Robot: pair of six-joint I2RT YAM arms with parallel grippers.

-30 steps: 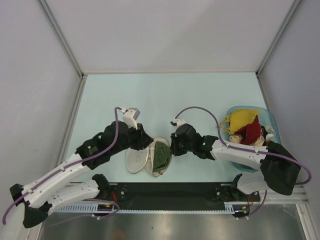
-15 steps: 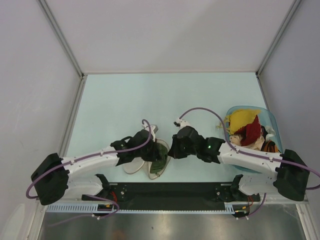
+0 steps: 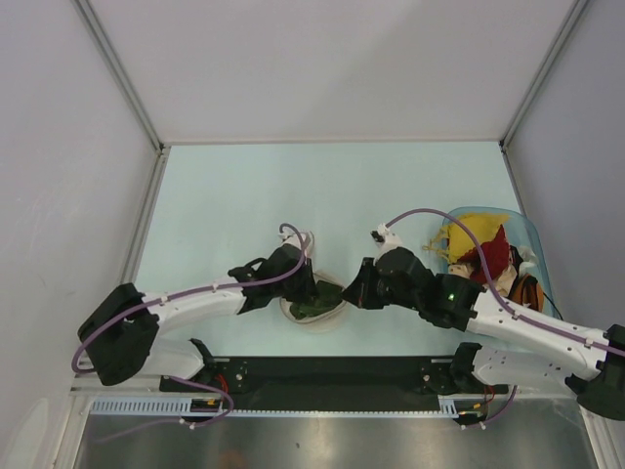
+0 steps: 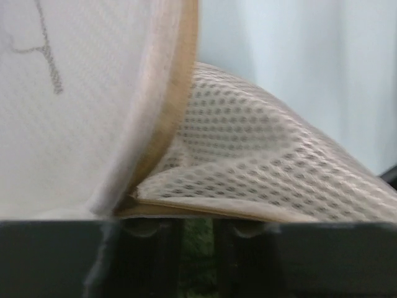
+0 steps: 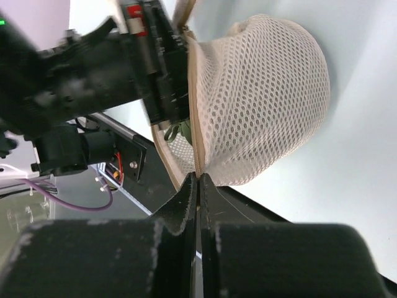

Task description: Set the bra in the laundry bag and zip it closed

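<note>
The cream mesh laundry bag (image 3: 314, 315) lies between the arms, its halves spread open. The dark olive bra (image 3: 320, 304) shows inside it; a green strap (image 5: 176, 131) hangs in the opening. My right gripper (image 3: 352, 296) is shut on the bag's rim (image 5: 193, 112), with the mesh dome (image 5: 260, 93) beyond it. My left gripper (image 3: 304, 290) is at the bag's left side, over the open half (image 4: 93, 112). Its fingers (image 4: 142, 254) stand a narrow gap apart with green fabric (image 4: 197, 248) in the gap; whether it is pinched is unclear.
A translucent blue tub (image 3: 528, 235) at the right holds yellow (image 3: 469, 233) and red (image 3: 493, 256) garments. The black base rail (image 3: 342, 376) runs along the near edge. Metal frame posts border the pale table (image 3: 293, 186).
The bag has turned, its halves still spread and the bra uncovered. My left arm dropped low and reached in to the bag. My right gripper rose, still pinching the rim.
</note>
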